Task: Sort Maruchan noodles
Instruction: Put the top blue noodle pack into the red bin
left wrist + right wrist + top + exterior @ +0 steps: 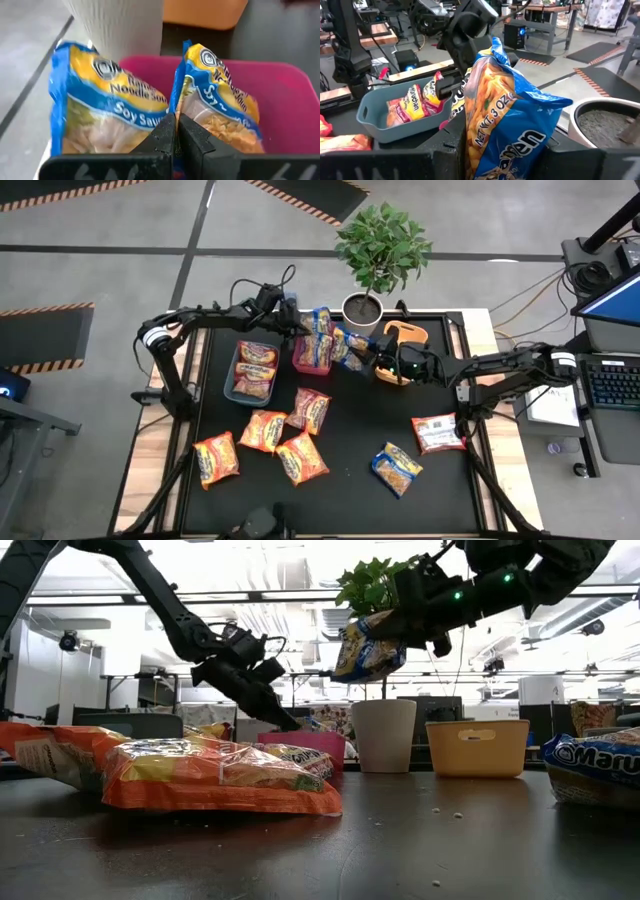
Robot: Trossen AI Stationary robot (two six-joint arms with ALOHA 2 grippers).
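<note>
Two blue-yellow noodle packets stand on edge at the pink bin (285, 95): one (100, 110) by its wall, one (220, 105) inside. My left gripper (175, 131) is shut at the inner one's edge, reaching down from the table's left (303, 332). My right gripper (368, 358) is shut on another blue packet (510, 115), held high beside the pink bin (365, 645). The teal bin (253, 370) holds red-maroon packets. Loose orange packets (263, 430), red ones (437, 432) and a blue one (397, 468) lie flat on the table. My left gripper pinches the thin side edge (176, 102) of the blue packet in the pink bin between its two fingertips. The fingers slant down from the table's left. The packet stands on edge in the bin, its lower part hidden behind the fingers. My right gripper pinches the blue packet's lower part (492, 150) between its two fingers, coming level from the table's right. The packet stands up above the fingers, crumpled and lifted clear of the table and bins.
A white plant pot (362, 308) stands just behind the pink bin, with an orange bin (408, 338) to its right under my right arm. Several loose packets lie across the table's near half; one orange packet (220, 780) lies close to the low camera.
</note>
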